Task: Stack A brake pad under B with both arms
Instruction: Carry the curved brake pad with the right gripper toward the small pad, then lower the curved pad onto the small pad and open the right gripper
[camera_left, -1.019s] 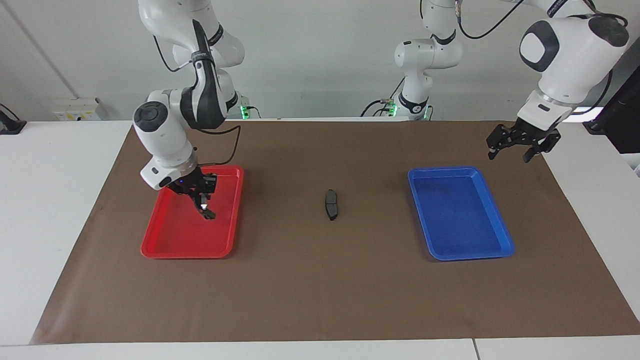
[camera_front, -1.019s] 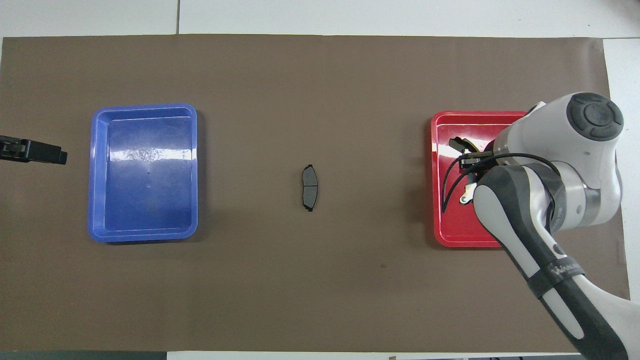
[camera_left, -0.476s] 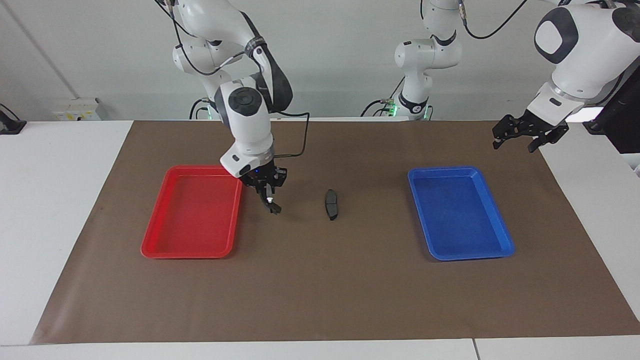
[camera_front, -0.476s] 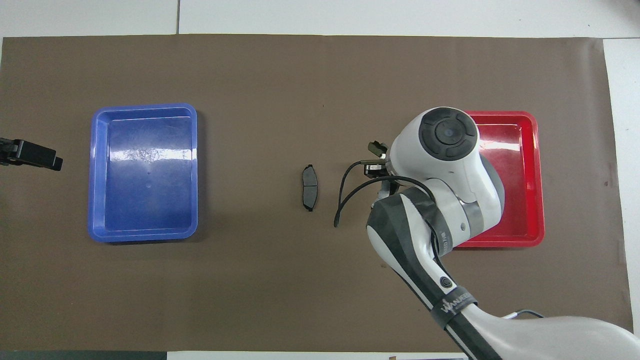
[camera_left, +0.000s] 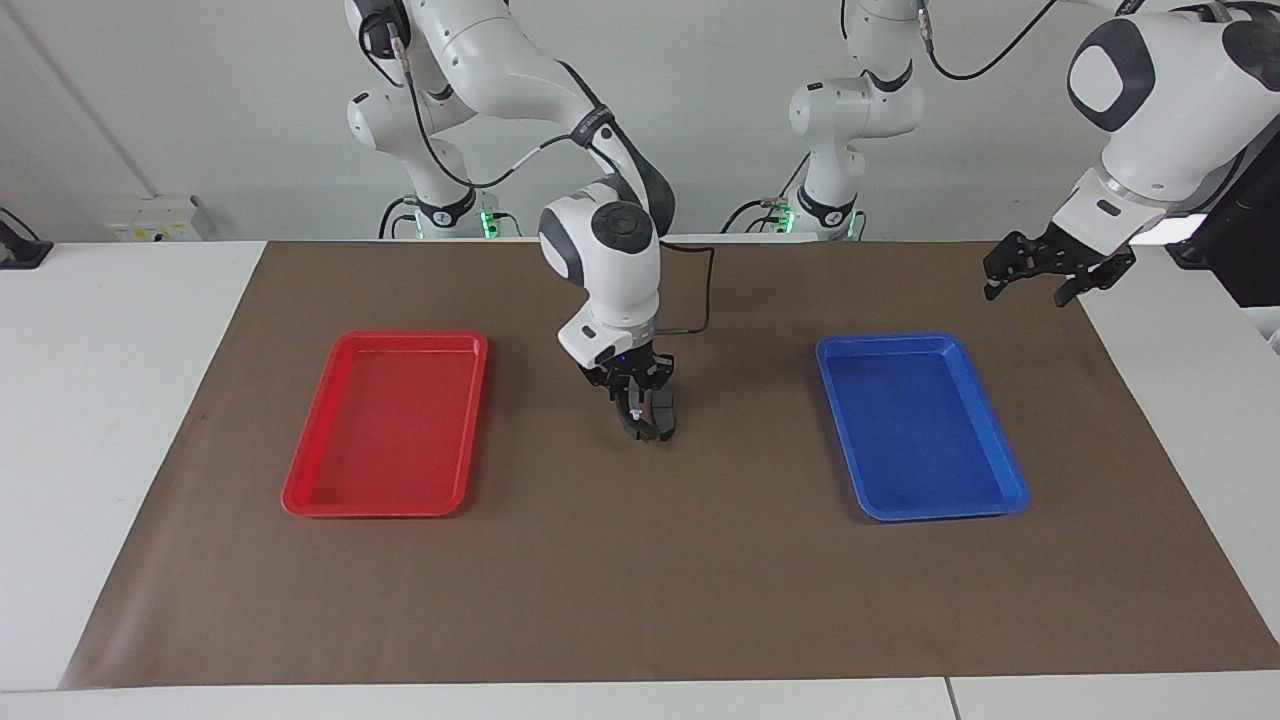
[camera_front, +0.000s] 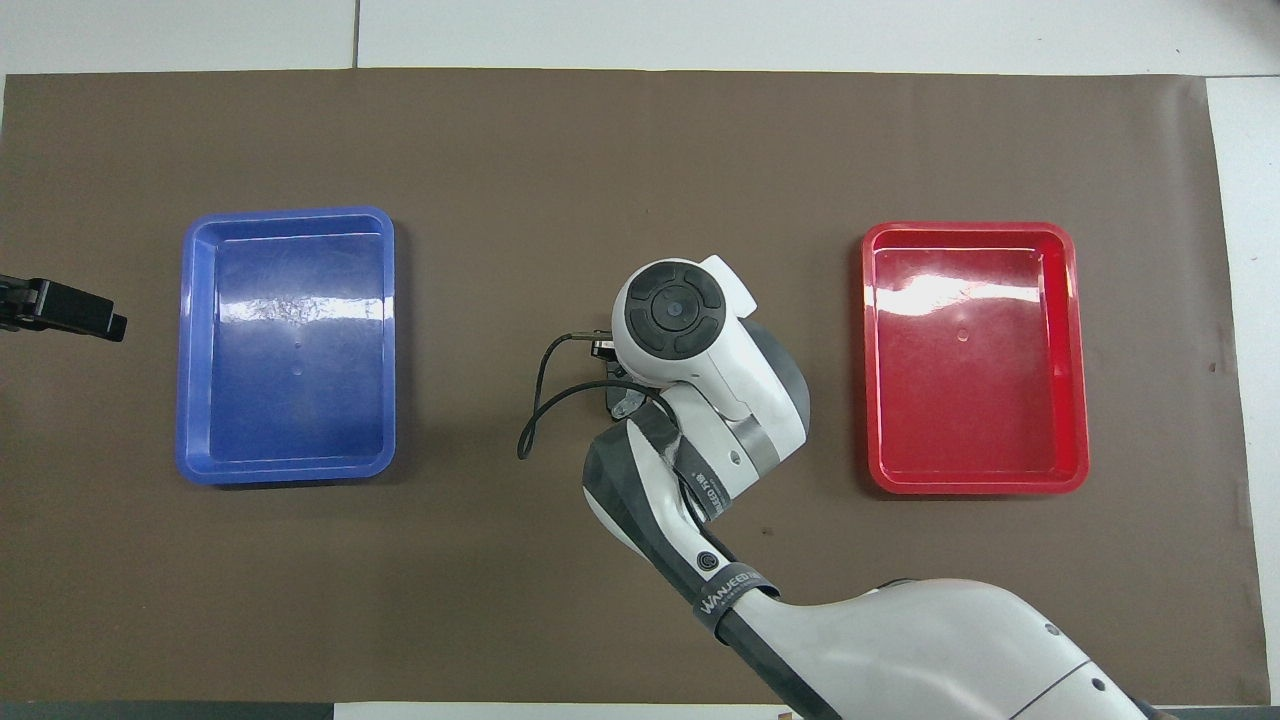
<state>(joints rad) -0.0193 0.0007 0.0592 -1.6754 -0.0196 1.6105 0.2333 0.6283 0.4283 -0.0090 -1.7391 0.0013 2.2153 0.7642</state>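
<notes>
The A brake pad, short and dark grey, lies on the brown mat midway between the two trays. My right gripper hangs low right beside and over it, shut on B, a dark curved piece with a silvery spot that points down to the mat. I cannot tell whether B touches the pad. In the overhead view the right arm's wrist covers the gripper, B and nearly all of the pad. My left gripper waits open and empty in the air over the mat's edge by the blue tray; it also shows in the overhead view.
An empty red tray lies toward the right arm's end of the table. An empty blue tray lies toward the left arm's end. A black cable loops from the right wrist.
My right gripper has carried B out of the red tray and across the mat to the A brake pad. The left gripper rose slightly, then stayed put.
</notes>
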